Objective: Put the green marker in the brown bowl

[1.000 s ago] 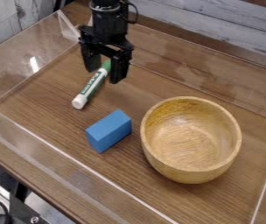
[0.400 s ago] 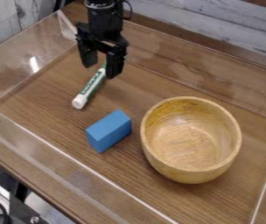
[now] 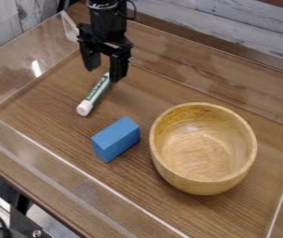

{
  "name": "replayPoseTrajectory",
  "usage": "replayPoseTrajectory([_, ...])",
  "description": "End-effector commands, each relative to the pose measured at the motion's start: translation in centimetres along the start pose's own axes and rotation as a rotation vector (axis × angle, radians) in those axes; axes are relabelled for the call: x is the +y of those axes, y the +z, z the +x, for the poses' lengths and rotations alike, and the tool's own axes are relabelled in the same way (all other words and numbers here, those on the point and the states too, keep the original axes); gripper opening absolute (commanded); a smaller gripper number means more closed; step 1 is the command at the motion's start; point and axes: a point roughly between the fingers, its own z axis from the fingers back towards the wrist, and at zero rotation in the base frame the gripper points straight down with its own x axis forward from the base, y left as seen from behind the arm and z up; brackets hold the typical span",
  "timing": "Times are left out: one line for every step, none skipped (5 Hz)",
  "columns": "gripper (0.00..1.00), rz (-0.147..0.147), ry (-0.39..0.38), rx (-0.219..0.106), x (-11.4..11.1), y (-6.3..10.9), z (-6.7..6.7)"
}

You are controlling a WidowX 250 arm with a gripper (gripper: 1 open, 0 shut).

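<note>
1. Gripper [image 3: 104, 67]: black, pointing down, jaws spread wide with nothing between them. It hangs over the far end of the green marker [image 3: 94, 94]; whether the fingertips touch the barrel or stop just above it is hard to tell from this angle.
2. Green marker: lies flat on the wooden table [image 3: 57, 167], at a slant, with one end toward the front left and the other end running up under the gripper. The barrel is white with green print; the near tip looks pale.
3. Blue block [image 3: 115, 138]: rests flat on the table, just in front and to the right of the marker, not touching it.
4. Brown bowl [image 3: 204, 147]: upright at the right of the table, empty inside, grain visible. It sits beside the blue block with a narrow gap between them, and well apart from the marker.
5. Clear walls [image 3: 20, 65] enclose the table surface along its edges.
</note>
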Motion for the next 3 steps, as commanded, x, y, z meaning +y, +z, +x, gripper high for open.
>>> replayPoseTrajectory([1.00,0.025,0.011,-0.066,1.00,1.52,0.99])
replayPoseTrajectory([1.00,0.021,0.017,-0.073,1.19,1.38,1.15])
replayPoseTrajectory([1.00,0.017,0.015,-0.062,1.43,0.61,1.01])
